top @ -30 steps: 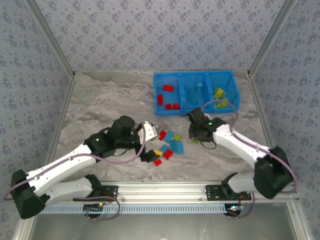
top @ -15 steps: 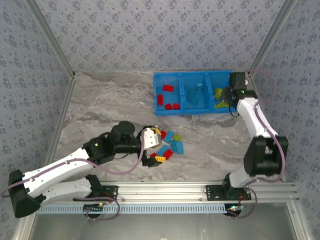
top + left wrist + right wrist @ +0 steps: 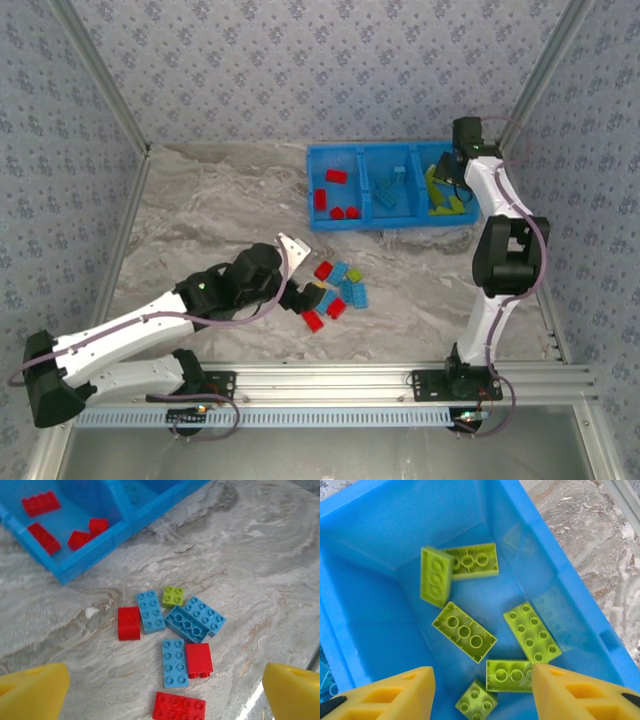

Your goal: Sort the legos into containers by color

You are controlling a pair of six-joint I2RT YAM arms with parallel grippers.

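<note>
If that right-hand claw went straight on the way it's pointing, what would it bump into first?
Probably the yellow-green studded plastic bricks lying in the bright blue plastic bin compartment beneath the right gripper; depth is hard to judge.

Bin tray [image 3: 385, 224] upper centre-right of frame. Loose legos [image 3: 338, 292] on table [image 3: 220, 200] below it. Left gripper [image 3: 165, 692] over them. Right gripper [image 3: 482, 695] above tray's rightmost compartment.

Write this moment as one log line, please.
left gripper open above loose legos | right gripper open above right compartment | yellow-green legos inside
</note>
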